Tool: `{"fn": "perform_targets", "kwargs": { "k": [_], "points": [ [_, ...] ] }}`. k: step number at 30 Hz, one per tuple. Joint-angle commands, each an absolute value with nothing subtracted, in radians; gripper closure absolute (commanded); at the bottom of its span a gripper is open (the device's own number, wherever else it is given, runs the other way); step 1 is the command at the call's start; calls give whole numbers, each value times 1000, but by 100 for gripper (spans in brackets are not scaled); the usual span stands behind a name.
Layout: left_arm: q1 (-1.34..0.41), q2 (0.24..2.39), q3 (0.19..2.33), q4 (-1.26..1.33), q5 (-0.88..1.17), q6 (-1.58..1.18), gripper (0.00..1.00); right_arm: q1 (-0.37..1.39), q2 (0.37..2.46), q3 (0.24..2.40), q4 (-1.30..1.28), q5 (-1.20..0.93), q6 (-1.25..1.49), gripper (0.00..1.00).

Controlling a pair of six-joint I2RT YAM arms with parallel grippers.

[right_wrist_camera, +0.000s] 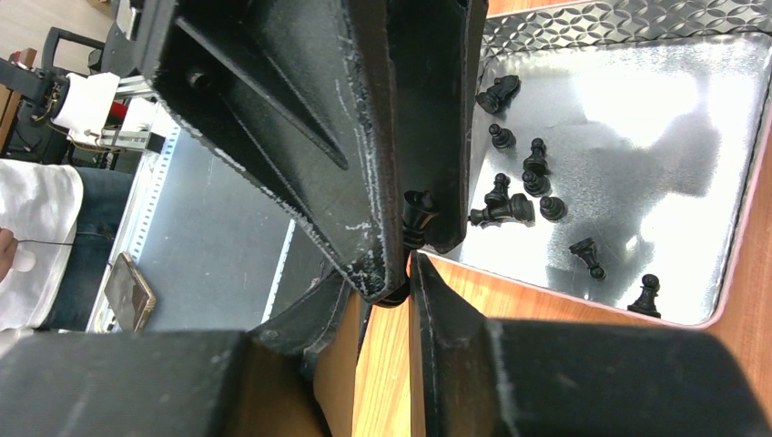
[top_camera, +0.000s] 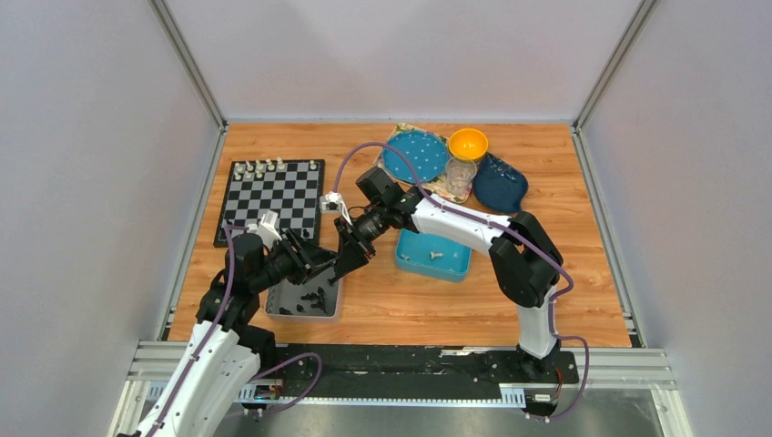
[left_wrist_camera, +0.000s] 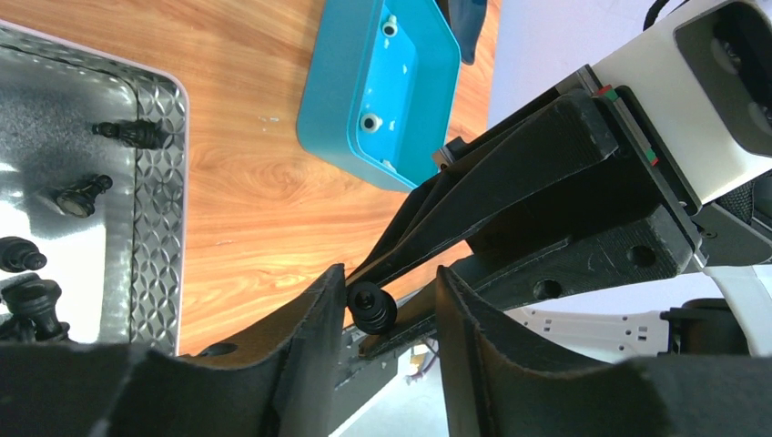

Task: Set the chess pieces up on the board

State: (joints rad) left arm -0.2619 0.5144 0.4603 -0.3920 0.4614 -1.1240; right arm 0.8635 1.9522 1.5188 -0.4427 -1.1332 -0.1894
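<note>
- Overhead: both arms bend inward, left gripper (top_camera: 328, 261) and right gripper (top_camera: 350, 258) nose to nose over the silver metal tray (top_camera: 276, 311). The black-and-white checkered chessboard (top_camera: 273, 196) sits far left, cream-white chessmen (top_camera: 273, 167) on its far row.
- Left wrist: the left's jaws are apart around a tiny black chessman (left_wrist_camera: 371, 308).
- Right wrist: the right's pinching that chessman, with loose black chessmen (right_wrist_camera: 537, 182) in the tray.

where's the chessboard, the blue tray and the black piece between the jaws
chessboard (top_camera: 273, 205): top external view, a bare square near its middle
blue tray (left_wrist_camera: 332, 96): left wrist view, its outer side wall
black piece (left_wrist_camera: 371, 308): left wrist view, its rounded body
</note>
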Motion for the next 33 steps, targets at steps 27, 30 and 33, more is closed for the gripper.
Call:
{"fn": "perform_targets", "kwargs": {
  "k": [27,30,33],
  "points": [
    [-218,620,727,-701,379,-870,94,838,1890,1581,-563,-1066,-274,36],
    [-218,646,822,-804,257,-790,95,818,1881,1604,-635,-1052,-317,28],
    [-218,678,923,-888,111,-708,95,796,1870,1623,-687,-1042,-368,27]
  ]
}}
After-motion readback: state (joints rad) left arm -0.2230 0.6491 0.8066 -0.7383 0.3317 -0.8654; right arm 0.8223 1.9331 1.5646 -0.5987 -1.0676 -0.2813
